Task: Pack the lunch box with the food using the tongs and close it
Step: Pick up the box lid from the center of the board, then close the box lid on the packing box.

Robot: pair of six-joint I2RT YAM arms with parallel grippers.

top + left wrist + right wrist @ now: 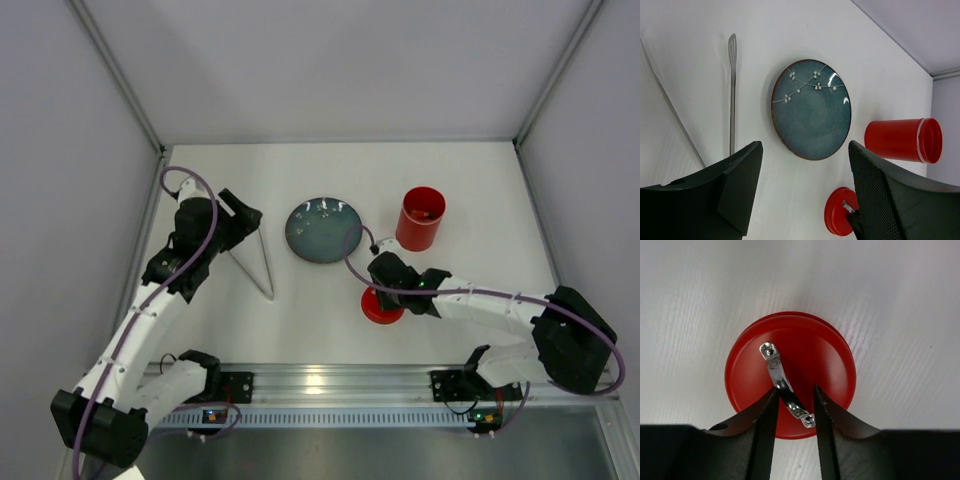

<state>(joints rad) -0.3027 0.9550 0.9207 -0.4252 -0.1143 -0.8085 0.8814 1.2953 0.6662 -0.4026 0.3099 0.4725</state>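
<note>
The red lunch box (421,218) stands upright at the back right with its mouth uncovered; small bits show inside, too small to name as food. It also shows in the left wrist view (895,140). Its red lid (805,350) lies flat on the table (382,308), silver handle (777,372) up. My right gripper (795,390) is down on the lid, its jaws closing in on either side of the handle. The pale tongs (255,265) lie on the table left of the plate, one arm plain in the wrist view (732,95). My left gripper (805,145) hangs open beside them, holding nothing.
A dark blue-grey plate (323,230) with a white blossom pattern sits between the tongs and the lunch box, with no food on it (812,115). Grey walls close in the left, back and right. A metal rail (320,385) runs along the near edge.
</note>
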